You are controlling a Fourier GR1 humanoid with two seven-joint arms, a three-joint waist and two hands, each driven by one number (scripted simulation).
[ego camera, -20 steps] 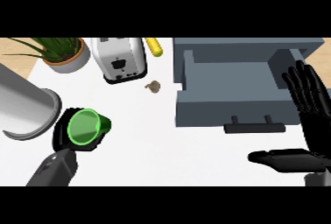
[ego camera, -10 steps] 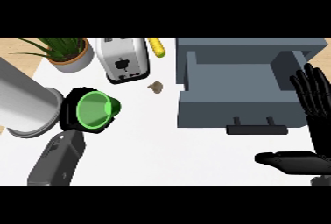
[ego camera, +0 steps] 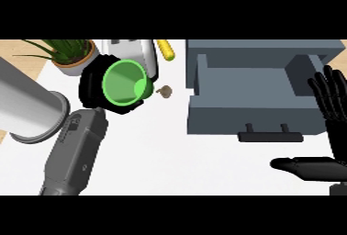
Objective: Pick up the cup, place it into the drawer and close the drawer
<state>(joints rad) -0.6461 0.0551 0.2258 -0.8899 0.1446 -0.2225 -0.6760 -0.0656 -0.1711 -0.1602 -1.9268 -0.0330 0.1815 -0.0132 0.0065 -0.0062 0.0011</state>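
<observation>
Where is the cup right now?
Head view, upper left: the green cup sits in the left hand, just right of the potted plant and left of the open drawer.

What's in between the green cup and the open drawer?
In the head view, only a small brown lump sits on the white counter between the green cup, held by the left hand, and the drawer.
</observation>
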